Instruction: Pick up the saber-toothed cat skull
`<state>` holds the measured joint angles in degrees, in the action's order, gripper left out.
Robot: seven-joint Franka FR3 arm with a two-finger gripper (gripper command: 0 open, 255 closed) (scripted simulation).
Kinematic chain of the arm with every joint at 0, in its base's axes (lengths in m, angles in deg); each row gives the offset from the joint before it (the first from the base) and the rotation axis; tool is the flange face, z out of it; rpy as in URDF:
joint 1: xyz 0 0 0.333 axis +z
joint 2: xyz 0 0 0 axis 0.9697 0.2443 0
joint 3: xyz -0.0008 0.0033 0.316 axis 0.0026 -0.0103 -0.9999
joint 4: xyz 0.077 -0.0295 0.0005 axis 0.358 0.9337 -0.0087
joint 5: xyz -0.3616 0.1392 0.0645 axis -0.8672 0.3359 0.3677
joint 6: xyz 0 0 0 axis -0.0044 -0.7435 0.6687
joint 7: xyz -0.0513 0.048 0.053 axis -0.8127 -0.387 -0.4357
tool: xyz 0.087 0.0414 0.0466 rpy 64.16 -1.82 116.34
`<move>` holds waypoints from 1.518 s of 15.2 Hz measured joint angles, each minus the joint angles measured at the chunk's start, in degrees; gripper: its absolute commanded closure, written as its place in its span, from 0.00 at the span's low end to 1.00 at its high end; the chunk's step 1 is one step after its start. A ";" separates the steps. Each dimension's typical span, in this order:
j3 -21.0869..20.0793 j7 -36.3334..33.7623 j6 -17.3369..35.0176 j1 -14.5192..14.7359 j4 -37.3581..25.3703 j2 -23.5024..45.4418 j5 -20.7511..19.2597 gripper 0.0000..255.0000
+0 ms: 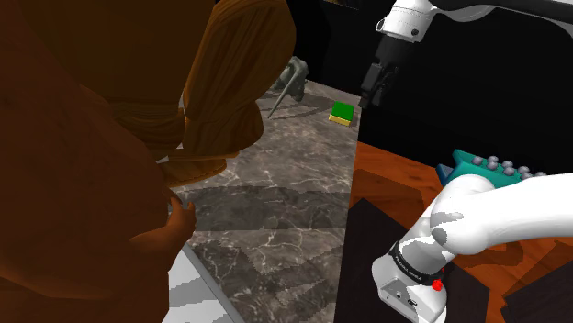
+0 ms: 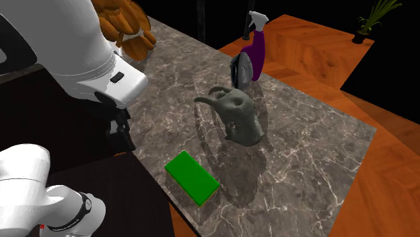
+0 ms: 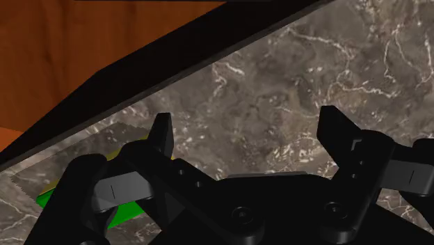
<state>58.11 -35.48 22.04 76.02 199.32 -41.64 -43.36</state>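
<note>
While the end effector [image 3: 248, 129] hangs wide open and empty over the desk [image 2: 316, 155] edge near the green block [image 2: 192, 176], the grey skull [image 2: 239, 116] lies mid-desk, well apart. I would descend from above and close across its narrow part.

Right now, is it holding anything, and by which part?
Nothing is held. The jaws stand open and empty above the marble counter, and the grey skull lies on it apart from them.
</note>
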 measured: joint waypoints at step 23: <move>-37.14 -74.95 14.20 -18.08 -24.60 31.83 -23.53 0.00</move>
<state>20.97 -110.44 36.24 57.94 174.72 -9.81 -66.90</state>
